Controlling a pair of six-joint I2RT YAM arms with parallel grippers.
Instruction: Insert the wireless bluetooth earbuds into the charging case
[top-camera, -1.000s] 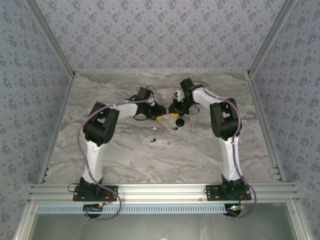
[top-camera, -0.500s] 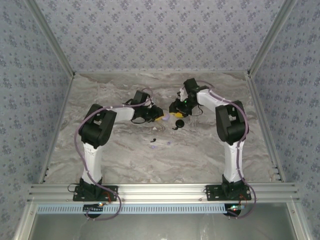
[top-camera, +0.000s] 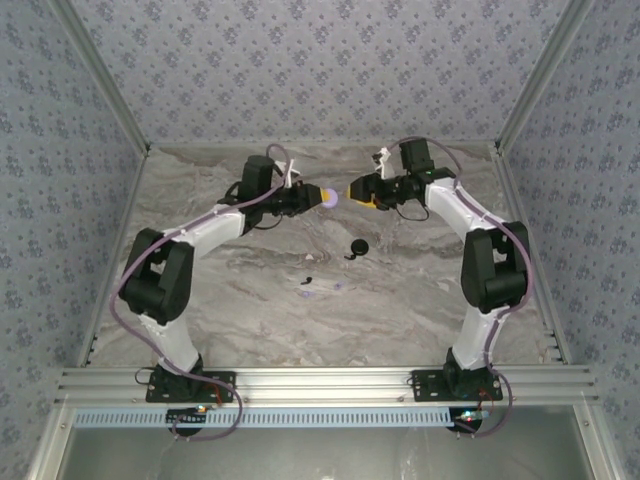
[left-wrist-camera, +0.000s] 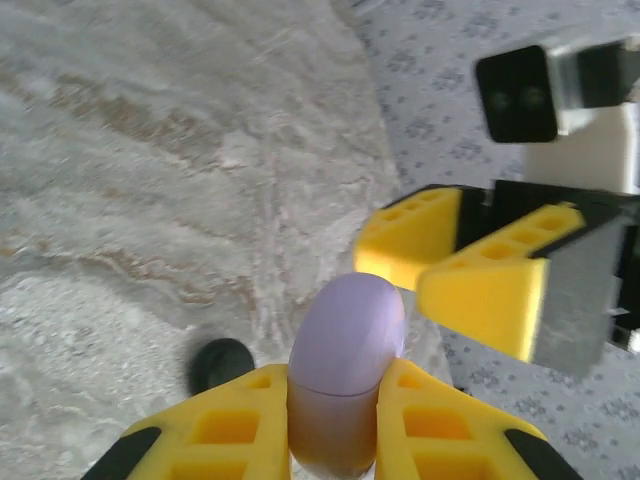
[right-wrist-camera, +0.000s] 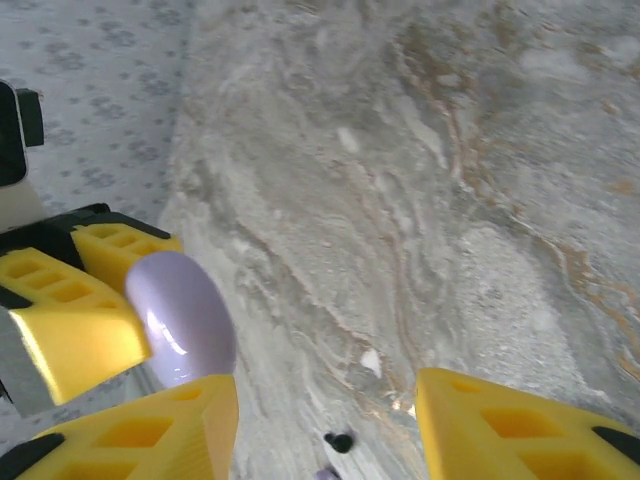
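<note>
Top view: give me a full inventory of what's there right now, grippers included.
Lavender case: one, pale lavender, gripped above the far table.
Black case: one, black, on the table right of centre.
Black earbuds: seemingly two, black, one mid-table, one against the Black case.
Lavender earbud: one clear, pale lavender, beside the mid-table black one.
Table: one, grey marble.
Left gripper: yellow fingers, shut on the Lavender case.
Right gripper: yellow fingers, open, facing that case.

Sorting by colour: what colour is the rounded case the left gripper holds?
Pale lavender; the smooth rounded case shows best in the left wrist view.
</note>
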